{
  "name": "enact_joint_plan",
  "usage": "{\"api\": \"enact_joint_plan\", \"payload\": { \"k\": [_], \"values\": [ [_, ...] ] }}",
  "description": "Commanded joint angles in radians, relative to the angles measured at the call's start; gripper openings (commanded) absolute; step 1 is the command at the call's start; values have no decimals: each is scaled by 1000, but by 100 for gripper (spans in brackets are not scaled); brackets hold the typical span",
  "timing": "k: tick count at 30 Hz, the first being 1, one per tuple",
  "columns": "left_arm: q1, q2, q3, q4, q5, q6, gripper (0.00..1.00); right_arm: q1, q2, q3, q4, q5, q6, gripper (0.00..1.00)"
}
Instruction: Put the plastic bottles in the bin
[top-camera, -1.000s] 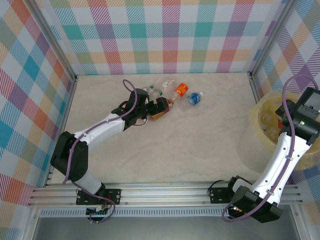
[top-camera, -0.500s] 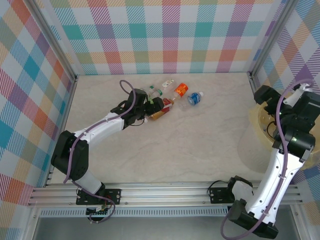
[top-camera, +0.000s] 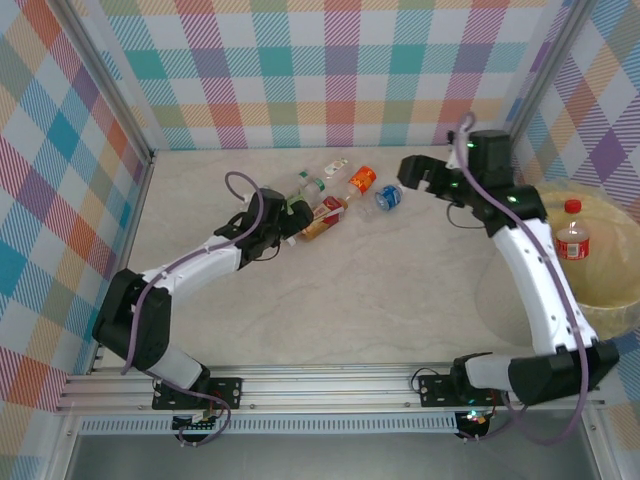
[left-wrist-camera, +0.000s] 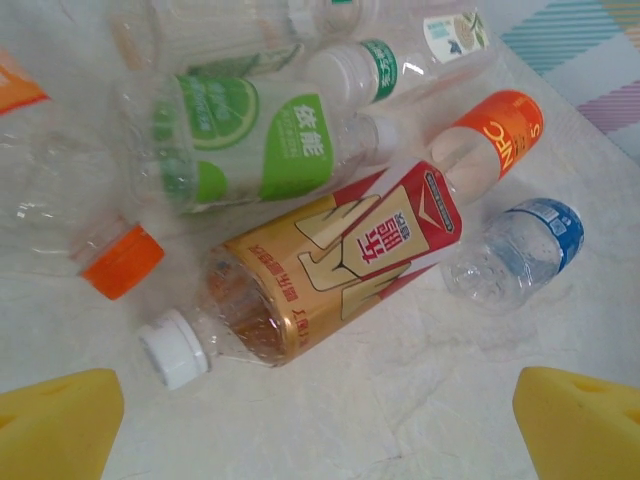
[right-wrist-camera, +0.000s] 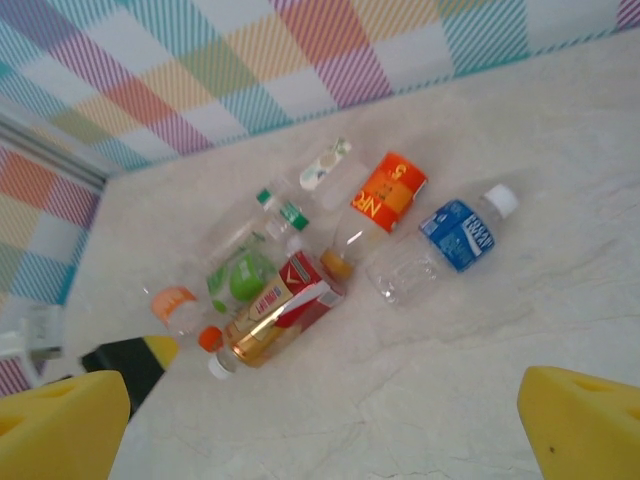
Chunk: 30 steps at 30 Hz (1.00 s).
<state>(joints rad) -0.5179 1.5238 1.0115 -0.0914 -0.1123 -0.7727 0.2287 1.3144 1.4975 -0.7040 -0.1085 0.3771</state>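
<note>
Both grippers wide open at the bottle pile

Left gripper (top-camera: 290, 216), jaws apart and empty, has the red-and-gold bottle (left-wrist-camera: 330, 265) lying just ahead between its fingers. Right gripper (top-camera: 412, 172), also spread and empty, hovers near the blue-labelled bottle (right-wrist-camera: 455, 235); the bin (top-camera: 612, 290) sits to its right, a red-capped bottle (top-camera: 571, 232) inside.
</note>
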Motion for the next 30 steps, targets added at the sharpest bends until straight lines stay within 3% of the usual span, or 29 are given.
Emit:
{"api": "enact_joint_plan", "payload": {
  "k": [1,9,18,30],
  "values": [
    [15,-71,-40,81,-86,35,100,58,72,55,49,116,4,100],
    [18,-147,-158,145,-162,58,100,146,308,120,116,128,72,100],
    [85,-194,-207,104,-23,30,100,143,483,129,219,230,260,100],
    [94,-287,-271,64,-30,17,100,101,778,307,163,316,536,100]
  ]
}}
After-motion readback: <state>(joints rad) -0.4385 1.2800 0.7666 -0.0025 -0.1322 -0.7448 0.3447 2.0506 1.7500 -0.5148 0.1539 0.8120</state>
